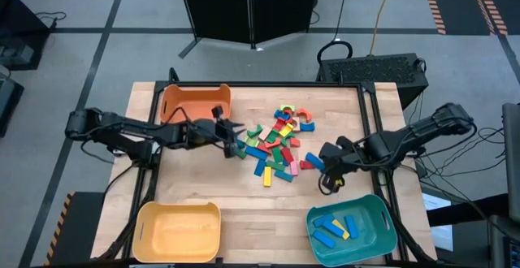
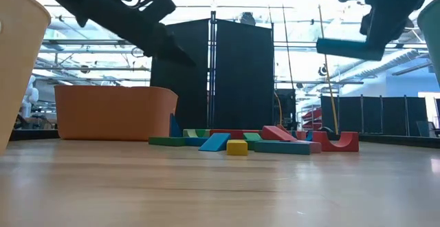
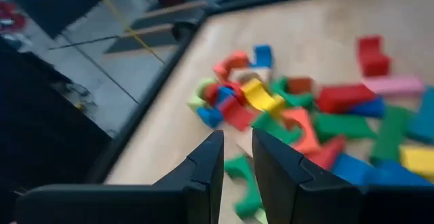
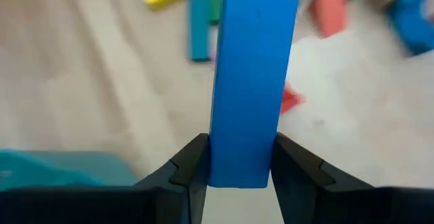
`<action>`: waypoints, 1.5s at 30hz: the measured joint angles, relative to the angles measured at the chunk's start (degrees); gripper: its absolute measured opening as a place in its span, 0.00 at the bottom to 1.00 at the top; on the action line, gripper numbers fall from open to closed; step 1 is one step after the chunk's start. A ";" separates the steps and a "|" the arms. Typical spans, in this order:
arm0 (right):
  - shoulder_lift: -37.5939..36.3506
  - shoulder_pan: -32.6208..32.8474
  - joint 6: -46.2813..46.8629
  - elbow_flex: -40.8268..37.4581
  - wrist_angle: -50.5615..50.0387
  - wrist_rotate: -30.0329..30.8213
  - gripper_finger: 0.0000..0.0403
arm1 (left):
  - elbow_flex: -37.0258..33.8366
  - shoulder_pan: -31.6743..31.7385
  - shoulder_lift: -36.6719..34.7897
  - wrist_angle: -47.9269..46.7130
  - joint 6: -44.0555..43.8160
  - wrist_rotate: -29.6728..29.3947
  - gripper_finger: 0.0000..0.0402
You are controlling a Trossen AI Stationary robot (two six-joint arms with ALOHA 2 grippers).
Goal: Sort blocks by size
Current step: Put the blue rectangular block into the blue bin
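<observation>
1. Nearest us, the right end effector [image 4: 234, 163] pinches a long blue block [image 4: 252, 75] above the bench [image 1: 203, 179], near the teal bin [image 1: 382, 219].
2. We see the left end effector [image 3: 236, 163], fingers almost together and holding nothing, over the blocks [image 1: 276, 146] mid-bench.

Light: bright ceiling lamps are glaring across the top of the low view, silhouetting both arms.
Shadows: falling soft on the pale wooden table [image 1: 203, 183].
Blur: the scattered painted wooden blocks [image 3: 305, 108] are smearing in the left wrist view; the long blue wooden bar [image 4: 252, 81] is staying fairly sharp in the right one.
</observation>
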 joint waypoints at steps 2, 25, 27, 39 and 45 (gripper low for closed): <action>0.00 -1.90 -3.40 0.00 -1.20 0.77 0.31 | 0.00 2.21 -0.02 1.91 0.00 0.01 0.20; -0.04 11.60 4.97 0.00 -2.55 -15.89 0.29 | 0.00 4.79 -0.02 0.40 -0.48 3.48 0.20; -0.04 13.66 6.23 0.00 -2.35 -17.10 0.30 | 0.00 4.02 -0.02 0.42 -1.70 3.46 0.20; -0.04 24.13 16.54 0.00 2.50 -16.76 0.30 | 0.00 -0.71 0.00 0.29 -5.44 3.37 0.20; 0.38 28.25 25.58 0.00 2.73 -15.32 0.30 | 0.00 -1.51 -0.01 0.29 -5.51 3.29 0.20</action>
